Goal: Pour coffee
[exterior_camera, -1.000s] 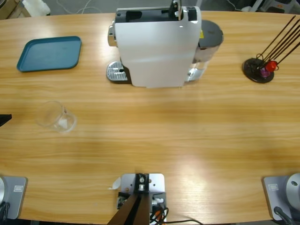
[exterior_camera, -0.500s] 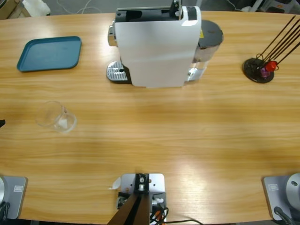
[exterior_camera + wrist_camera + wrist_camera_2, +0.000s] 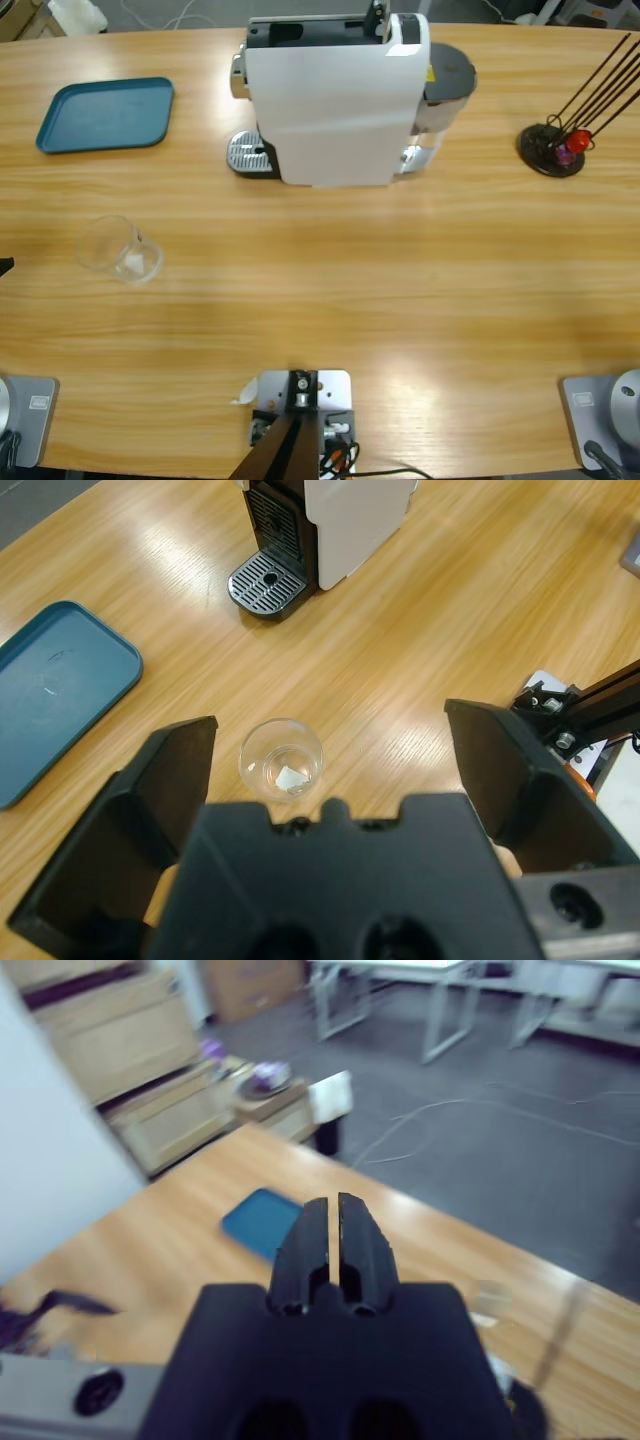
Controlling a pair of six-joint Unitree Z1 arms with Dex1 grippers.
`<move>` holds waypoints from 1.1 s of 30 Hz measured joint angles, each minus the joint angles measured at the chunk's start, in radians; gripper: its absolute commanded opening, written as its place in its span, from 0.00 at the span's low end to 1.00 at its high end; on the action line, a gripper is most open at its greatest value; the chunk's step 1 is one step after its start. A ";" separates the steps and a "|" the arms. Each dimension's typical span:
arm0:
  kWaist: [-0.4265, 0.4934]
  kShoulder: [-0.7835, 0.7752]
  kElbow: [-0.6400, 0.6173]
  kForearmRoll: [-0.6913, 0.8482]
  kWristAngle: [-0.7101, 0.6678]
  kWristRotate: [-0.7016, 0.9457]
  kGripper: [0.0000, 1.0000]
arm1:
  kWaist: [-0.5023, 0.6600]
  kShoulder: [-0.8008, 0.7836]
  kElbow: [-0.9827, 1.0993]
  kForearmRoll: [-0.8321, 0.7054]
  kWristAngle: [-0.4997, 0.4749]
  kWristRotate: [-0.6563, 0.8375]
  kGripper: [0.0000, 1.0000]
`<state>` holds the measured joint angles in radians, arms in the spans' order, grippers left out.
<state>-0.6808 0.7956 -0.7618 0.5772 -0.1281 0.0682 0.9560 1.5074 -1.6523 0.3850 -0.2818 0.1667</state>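
Note:
A small clear glass (image 3: 118, 250) stands upright on the left part of the wooden table and looks empty. No coffee is in view. In the left wrist view the glass (image 3: 282, 760) sits ahead of my left gripper (image 3: 330, 740), whose jaws are spread wide and touch nothing. Only a black tip of that gripper (image 3: 4, 266) shows at the high view's left edge, well left of the glass. My right gripper (image 3: 333, 1210) is shut on nothing and points out over the table toward the room. It does not show in the high view.
A big white coffee machine (image 3: 335, 95) stands at the back middle, its metal drip tray (image 3: 250, 155) facing left. A teal tray (image 3: 105, 113) lies at the back left. A dark holder with sticks (image 3: 552, 148) is at the back right.
The black tip of my left gripper has drawn back toward the left edge of the high view, away from the glass. My right gripper has risen. Nothing on the table has moved.

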 measured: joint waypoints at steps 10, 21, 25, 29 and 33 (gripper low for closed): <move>0.000 -0.004 0.002 0.000 0.000 0.000 0.99 | -0.313 -0.063 0.289 -0.215 0.176 0.099 0.00; 0.000 -0.004 0.002 0.000 0.000 0.000 1.00 | -0.281 0.074 0.337 -0.319 0.211 0.182 0.00; 0.000 -0.004 0.002 0.000 0.000 0.000 0.99 | -0.221 0.075 0.337 -0.320 0.198 0.215 0.00; 0.000 -0.005 0.002 0.000 0.001 0.000 0.99 | -0.135 0.108 0.337 -0.325 0.166 0.264 0.00; 0.000 -0.013 0.002 0.008 0.001 0.000 0.99 | -0.123 0.164 0.333 -0.347 0.153 0.294 0.00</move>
<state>-0.6808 0.7821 -0.7599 0.5856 -0.1269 0.0682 0.8328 1.6715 -1.3195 0.0380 -0.1288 0.4607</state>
